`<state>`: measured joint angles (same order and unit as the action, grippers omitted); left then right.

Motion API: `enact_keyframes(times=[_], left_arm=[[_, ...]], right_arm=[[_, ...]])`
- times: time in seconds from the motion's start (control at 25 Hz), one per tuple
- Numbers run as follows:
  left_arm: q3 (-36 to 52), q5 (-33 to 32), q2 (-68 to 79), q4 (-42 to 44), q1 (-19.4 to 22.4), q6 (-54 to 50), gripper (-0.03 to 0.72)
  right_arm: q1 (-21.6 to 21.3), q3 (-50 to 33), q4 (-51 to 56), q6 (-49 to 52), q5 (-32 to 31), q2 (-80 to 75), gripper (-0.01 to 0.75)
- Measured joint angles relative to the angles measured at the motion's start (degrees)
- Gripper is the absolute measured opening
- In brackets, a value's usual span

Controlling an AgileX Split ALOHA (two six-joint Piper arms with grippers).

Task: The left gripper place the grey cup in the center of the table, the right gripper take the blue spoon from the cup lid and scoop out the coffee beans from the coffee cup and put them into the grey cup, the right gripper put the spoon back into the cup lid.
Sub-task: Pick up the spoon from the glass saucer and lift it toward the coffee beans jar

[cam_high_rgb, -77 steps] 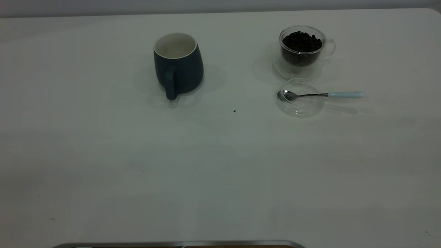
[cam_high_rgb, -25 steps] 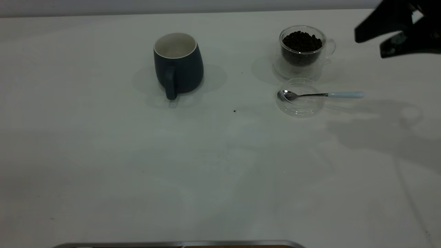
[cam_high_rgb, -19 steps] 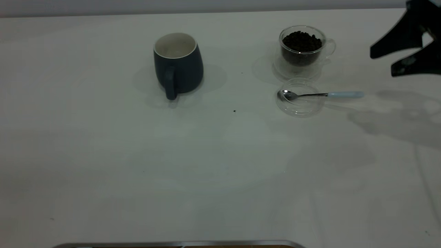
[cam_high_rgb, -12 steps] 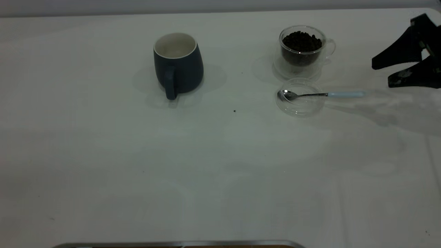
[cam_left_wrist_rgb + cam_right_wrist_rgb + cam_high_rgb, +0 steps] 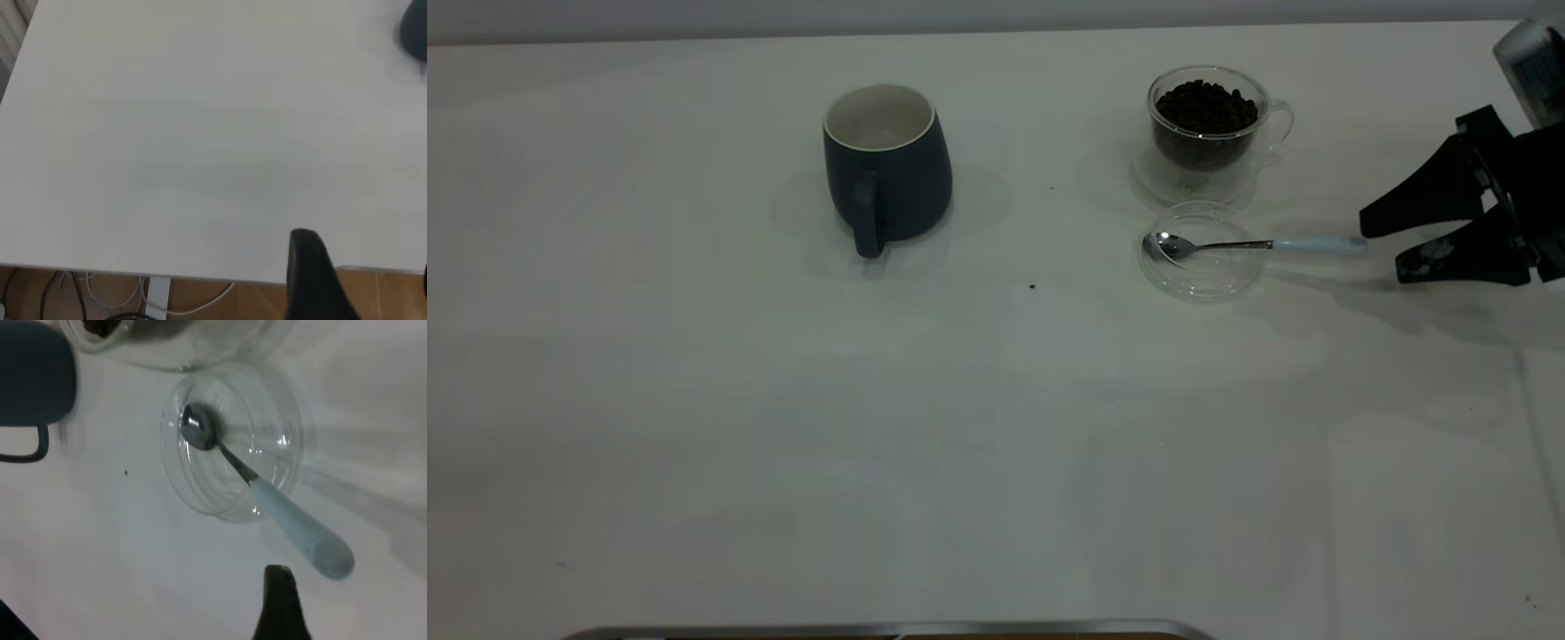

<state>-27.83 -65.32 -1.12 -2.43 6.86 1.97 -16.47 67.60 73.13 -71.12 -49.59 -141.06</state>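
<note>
From the exterior view, the right gripper [image 5: 1378, 244] sits low over the counter [image 5: 960, 427] with its fingers [image 5: 1405, 200] spread apart and grasping nothing. The blue spoon [image 5: 1258, 244] lies straight ahead of the fingertips, the end of its pale handle just short of them and roughly in line with the gap. Its bowl rests in the cup lid [image 5: 1202, 252], farther out beyond the handle. The coffee cup [image 5: 1209, 129], heaped with coffee beans [image 5: 1206, 107], stands just past the lid and off to one side of the fingers' line. The grey cup [image 5: 887, 164] stands well apart, far beyond the lid, and looks not yet moved to the centre. To do the pick well, I would slide forward along the handle's axis until the fingers straddle the pale part, then close across its width, staying low but clear of the counter.

In the left wrist view only one dark finger [image 5: 313, 280] of the left gripper shows, over the counter's near edge, so I cannot tell its state; the grey cup [image 5: 415, 30] is a sliver far off.

In the right wrist view one finger [image 5: 280, 607] points just beside the handle's rounded end of the blue spoon [image 5: 293, 527]. The handle overhangs the cup lid [image 5: 280, 427], so a grip there should spare the lid.
</note>
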Motion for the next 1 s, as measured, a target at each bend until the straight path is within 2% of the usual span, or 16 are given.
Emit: enact_keyframes(times=[1.0], left_arm=[[0.00,0.00,0.00,0.00,0.00,0.00,0.466]], right_arm=[[5.04,0.97,13.57,-6.93,-2.08,-4.99,0.592]])
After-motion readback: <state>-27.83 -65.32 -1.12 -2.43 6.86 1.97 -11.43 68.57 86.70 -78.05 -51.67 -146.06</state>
